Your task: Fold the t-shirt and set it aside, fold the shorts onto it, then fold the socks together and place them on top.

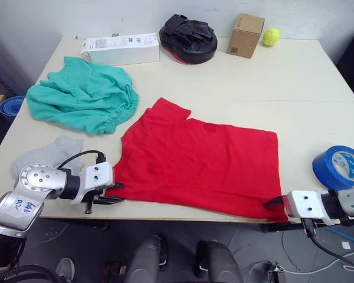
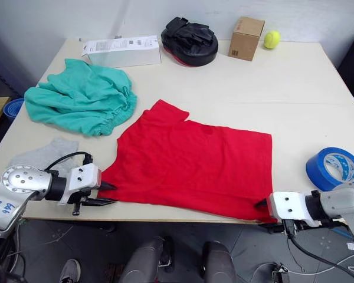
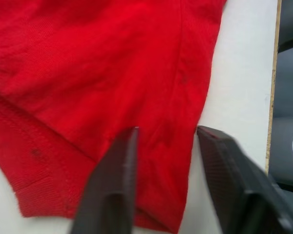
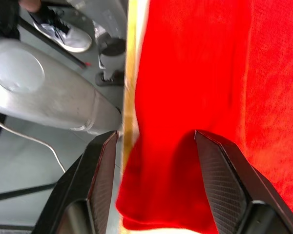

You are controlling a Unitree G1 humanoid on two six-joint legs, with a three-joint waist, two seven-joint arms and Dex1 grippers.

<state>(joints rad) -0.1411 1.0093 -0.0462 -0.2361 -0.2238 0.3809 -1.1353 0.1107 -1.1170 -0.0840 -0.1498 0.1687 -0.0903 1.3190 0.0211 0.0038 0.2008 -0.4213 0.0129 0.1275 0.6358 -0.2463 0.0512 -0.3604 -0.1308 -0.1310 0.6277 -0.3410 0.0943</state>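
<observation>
**Both grippers at the near side of the shirt**

The table [image 1: 318,88] is the largest thing, pale, and bare over most of its 3 o'clock side. On it the t-shirt [image 1: 200,159] lies flat at the centre, its long folded side along the near edge; its 5 o'clock corner hangs just over that edge. The shorts [image 1: 79,97] sit bunched at 10 o'clock, close to the shirt's sleeve without clearly touching it. The socks [image 1: 47,154] lie at 8 o'clock, just beside the left arm's wrist.

Along the far edge, from 11 to 1 o'clock: a white box [image 1: 123,48], a black padded mitt [image 1: 187,38], a small cardboard box [image 1: 246,35] and a yellow-green ball [image 1: 271,36], all well apart from the shirt. A blue tape roll [image 1: 340,167] lies at 4 o'clock near the right arm.

The left gripper [image 3: 163,146] is at the shirt's 7 o'clock corner, fingers spread apart, one over the cloth and one just off its edge. The right gripper [image 4: 156,146] is at the 5 o'clock corner, fingers parted with the overhanging cloth between them, not yet pinched.
</observation>
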